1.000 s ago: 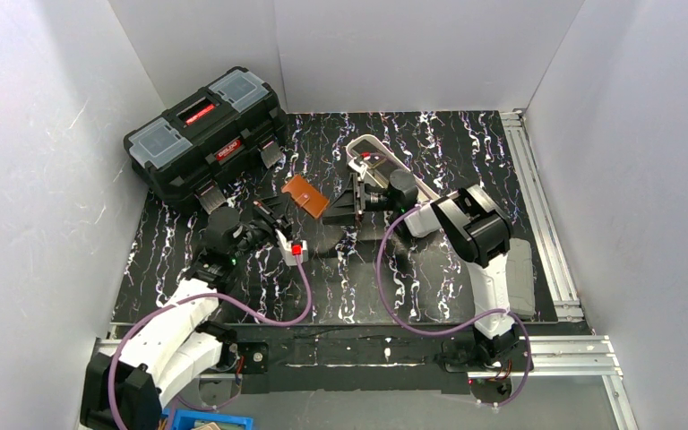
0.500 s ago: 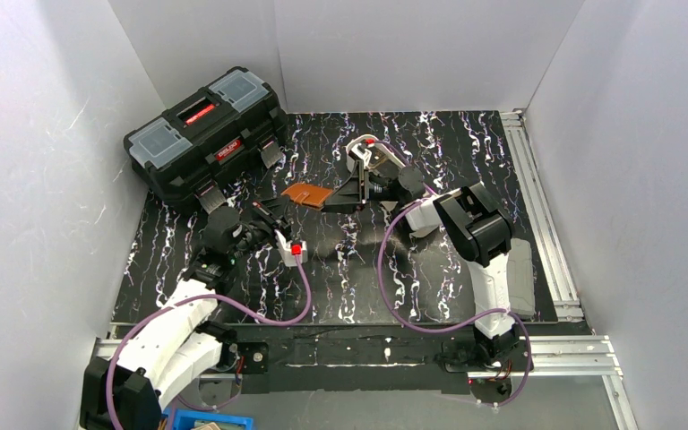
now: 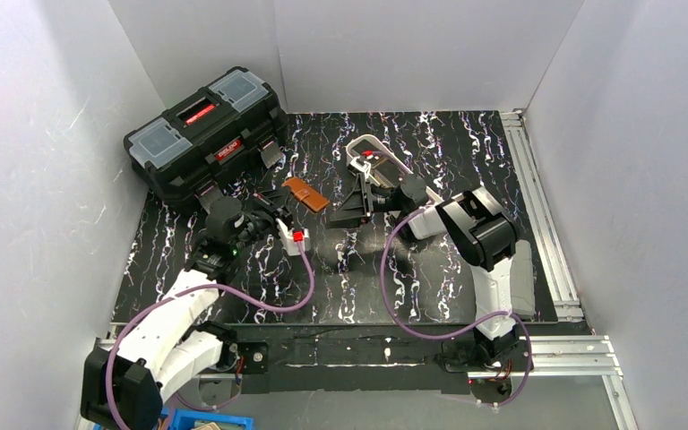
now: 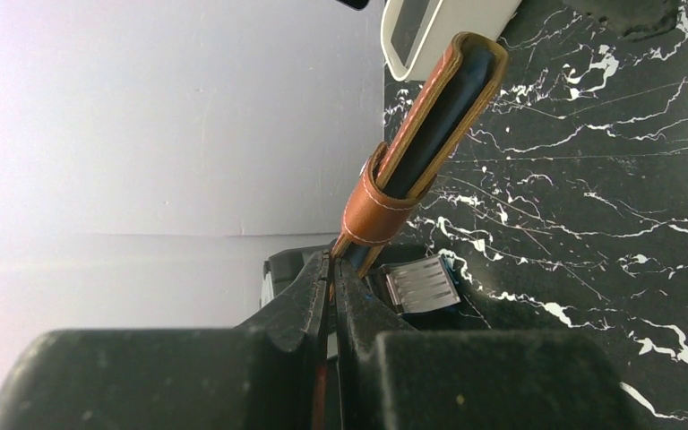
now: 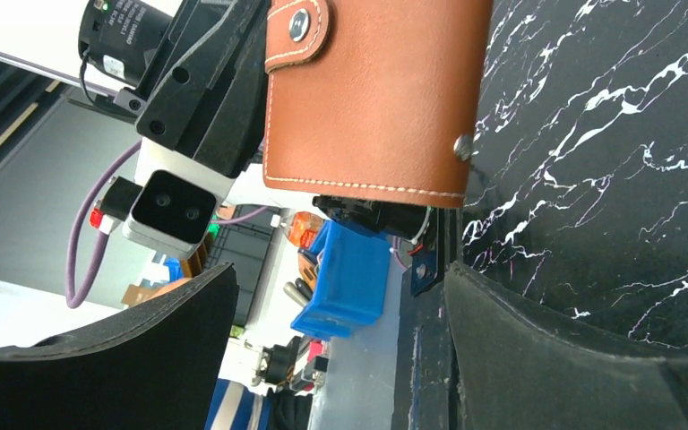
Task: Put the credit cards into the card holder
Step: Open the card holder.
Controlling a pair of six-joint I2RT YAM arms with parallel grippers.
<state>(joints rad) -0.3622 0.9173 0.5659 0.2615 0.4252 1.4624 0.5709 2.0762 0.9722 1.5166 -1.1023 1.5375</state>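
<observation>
The card holder [image 3: 306,193], a brown leather wallet, hangs from my left gripper, closed by its snap-tab strap. In the left wrist view the left gripper [image 4: 333,262] is shut on the wallet's near end, and the card holder [image 4: 439,107] sticks out edge-on, showing its blue-grey lining. My right gripper [image 3: 351,204] is open and empty, just right of the wallet. In the right wrist view the right gripper [image 5: 340,349] faces the card holder's flat side [image 5: 376,98] with a gap between them. No credit card shows plainly. The white tray holds something dark.
A big black toolbox [image 3: 206,134] stands at the back left, close behind my left gripper; its latch [image 4: 421,282] shows in the left wrist view. A long white tray [image 3: 358,145] lies behind my right wrist. White walls enclose the marbled black mat [image 3: 349,287].
My left gripper has barely moved and holds the wallet by its near end. My right gripper has turned at the wrist and drawn slightly back from the wallet.
</observation>
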